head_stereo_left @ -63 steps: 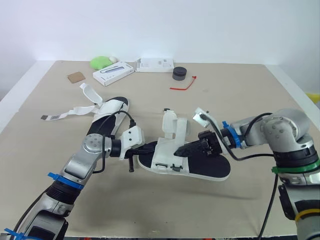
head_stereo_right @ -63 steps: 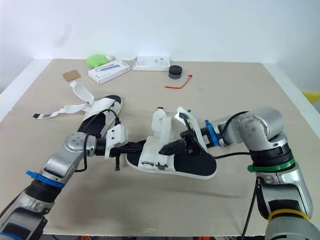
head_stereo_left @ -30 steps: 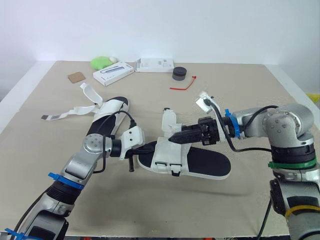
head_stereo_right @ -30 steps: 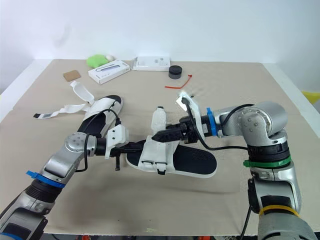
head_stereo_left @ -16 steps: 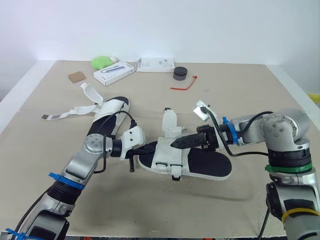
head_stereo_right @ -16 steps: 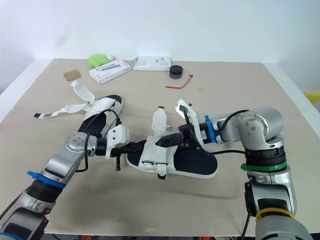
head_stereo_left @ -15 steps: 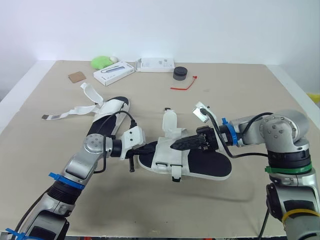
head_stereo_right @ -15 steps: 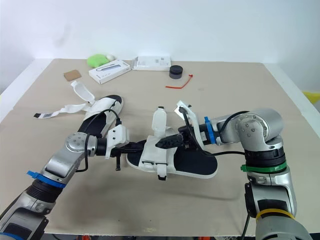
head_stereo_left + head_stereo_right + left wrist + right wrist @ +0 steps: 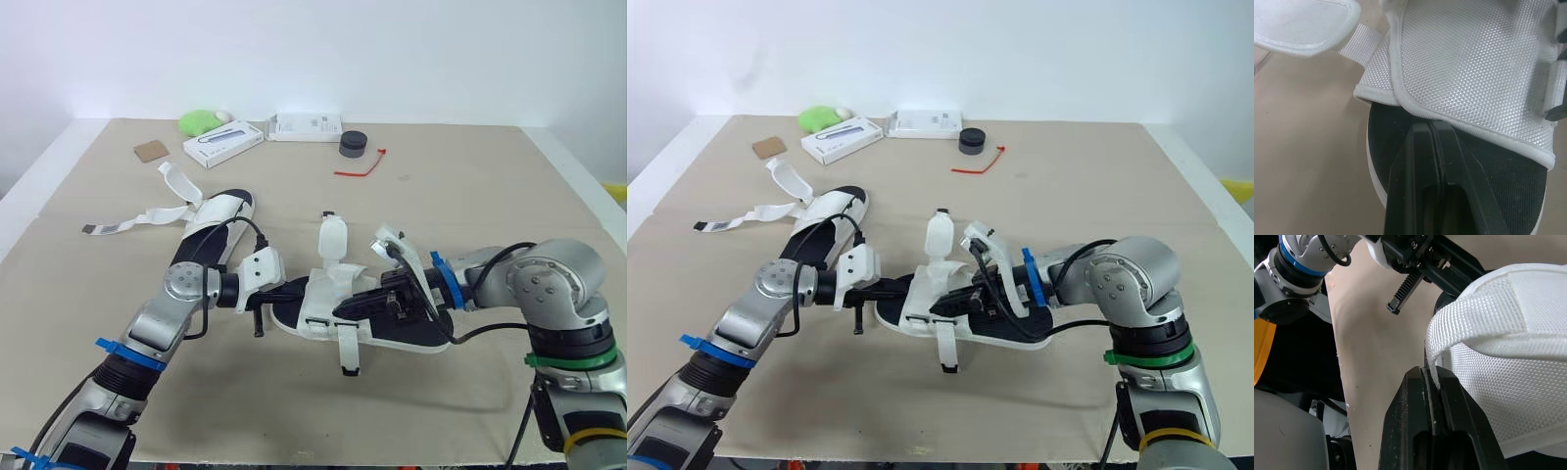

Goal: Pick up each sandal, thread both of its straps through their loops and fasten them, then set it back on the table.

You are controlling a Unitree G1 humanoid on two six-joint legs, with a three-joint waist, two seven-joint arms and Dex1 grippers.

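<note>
Two pincers clamped: left pincer on sandal sole, right pincer on its strap.

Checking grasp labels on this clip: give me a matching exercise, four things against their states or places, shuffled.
Things:
1. left hand
2. right hand
3. second sandal
4. red tie

States or places:
A. beside the black cap at the far side of the table
B. shut on a white strap of the held sandal
C. shut on the held sandal's black sole
D. lying on the table, straps spread open

Pairs: 1-C, 2-B, 3-D, 4-A
</note>
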